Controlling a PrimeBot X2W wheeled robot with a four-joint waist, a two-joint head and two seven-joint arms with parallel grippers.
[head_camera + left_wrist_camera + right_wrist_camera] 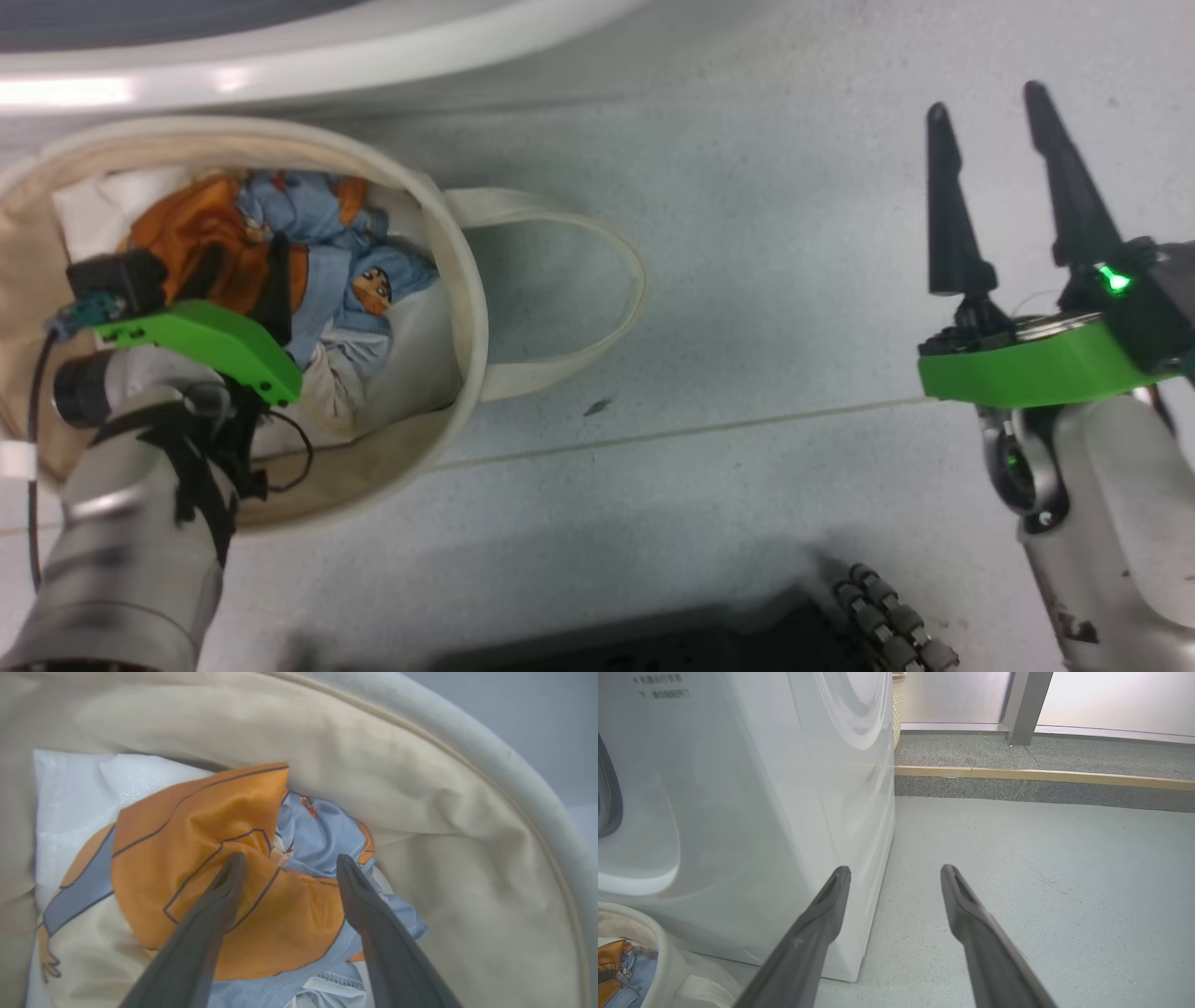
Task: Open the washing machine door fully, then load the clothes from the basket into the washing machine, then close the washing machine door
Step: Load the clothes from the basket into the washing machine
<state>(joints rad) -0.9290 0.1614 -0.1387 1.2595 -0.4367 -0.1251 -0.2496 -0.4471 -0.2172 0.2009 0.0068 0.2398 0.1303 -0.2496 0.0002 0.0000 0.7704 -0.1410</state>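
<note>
The basket (pixel 467 280) stands on the floor at the left of the head view, with the clothes (pixel 317 252) piled inside. My left gripper (pixel 238 271) reaches down into it. In the left wrist view that gripper (pixel 289 858) is open, its tips just over an orange garment (pixel 201 826) and a light blue one (pixel 322 830), with nothing gripped. My right gripper (pixel 985 100) hangs open over bare floor, well right of the basket. The right wrist view has the right gripper (pixel 895 869) pointing past the washing machine (pixel 738 812), with its grey gasket (pixel 605 793) at the left edge. The washing machine door is out of view.
White padding (pixel 70 793) lines the basket (pixel 420 788) under the clothes. A loop handle (pixel 597 280) sticks out from the basket's right side. My dark base (pixel 700 644) shows at the bottom. Beyond the machine runs a raised step with a wooden strip (pixel 1041 772).
</note>
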